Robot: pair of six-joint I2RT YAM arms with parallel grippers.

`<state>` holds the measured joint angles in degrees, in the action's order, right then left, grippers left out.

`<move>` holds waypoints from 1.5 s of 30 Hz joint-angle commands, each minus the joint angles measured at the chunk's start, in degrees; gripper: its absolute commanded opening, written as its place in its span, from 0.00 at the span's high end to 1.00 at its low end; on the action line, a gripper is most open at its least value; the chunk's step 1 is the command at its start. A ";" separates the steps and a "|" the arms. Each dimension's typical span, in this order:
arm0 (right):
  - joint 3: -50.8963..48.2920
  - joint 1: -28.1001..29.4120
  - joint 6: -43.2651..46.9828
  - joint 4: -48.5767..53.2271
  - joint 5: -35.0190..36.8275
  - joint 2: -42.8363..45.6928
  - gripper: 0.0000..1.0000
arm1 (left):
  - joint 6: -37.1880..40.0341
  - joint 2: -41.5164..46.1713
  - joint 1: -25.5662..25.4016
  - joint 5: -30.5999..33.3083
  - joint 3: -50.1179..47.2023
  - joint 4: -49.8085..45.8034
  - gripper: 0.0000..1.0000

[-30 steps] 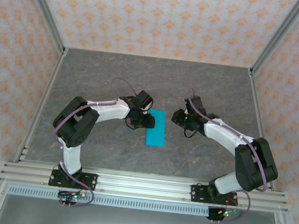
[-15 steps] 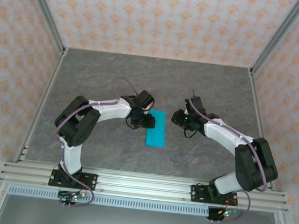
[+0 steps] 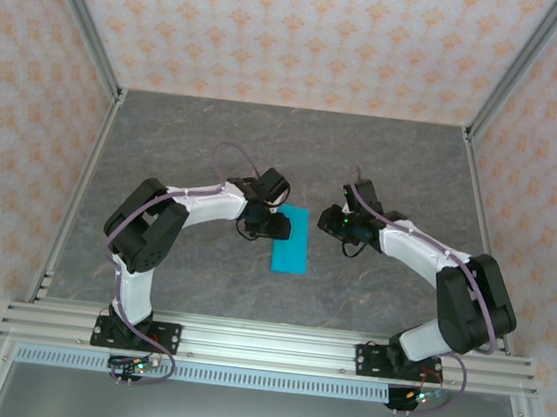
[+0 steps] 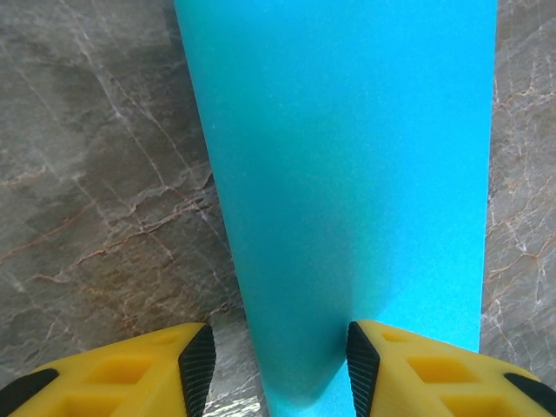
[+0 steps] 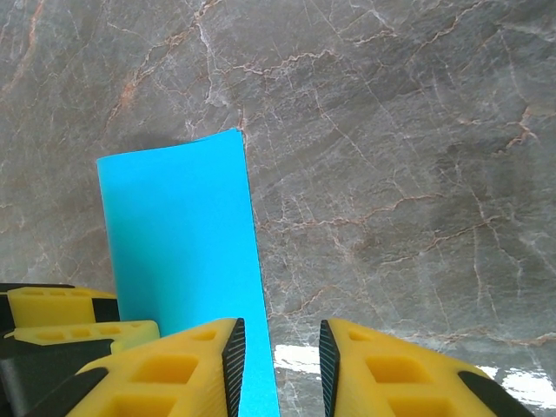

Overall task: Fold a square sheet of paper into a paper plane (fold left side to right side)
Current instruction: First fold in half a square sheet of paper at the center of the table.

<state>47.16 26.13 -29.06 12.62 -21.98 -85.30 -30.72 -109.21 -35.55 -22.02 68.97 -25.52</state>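
Your left fingers (image 4: 395, 369) stand apart over the left long edge of the folded paper (image 4: 347, 174), whose length runs both ways from them; your right fingers (image 5: 391, 369), also apart, hang farther off.

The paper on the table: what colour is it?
The paper is plain bright cyan-blue; the left wrist view shows it best.

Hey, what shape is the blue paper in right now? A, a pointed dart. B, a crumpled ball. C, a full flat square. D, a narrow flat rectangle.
D: seen from above, the paper is a long narrow strip with straight edges and square corners, lying flat on the table.
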 commanded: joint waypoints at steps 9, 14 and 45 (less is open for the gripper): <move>0.96 0.59 -0.05 -0.63 -0.78 -1.34 0.68 | 0.40 -2.59 -0.52 4.33 0.65 -1.16 0.52; 0.88 0.83 -0.28 -0.89 -1.09 -1.57 0.69 | -1.69 -2.85 -0.57 4.53 0.51 -0.26 0.52; 0.28 1.37 -1.69 -4.27 -5.04 -3.29 0.76 | -2.41 -3.29 -0.49 5.06 0.12 -0.39 0.54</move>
<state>47.16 26.96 -29.98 10.09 -25.98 -87.68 -33.12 -109.56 -36.01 -20.10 69.34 -25.87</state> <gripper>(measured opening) 0.240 0.466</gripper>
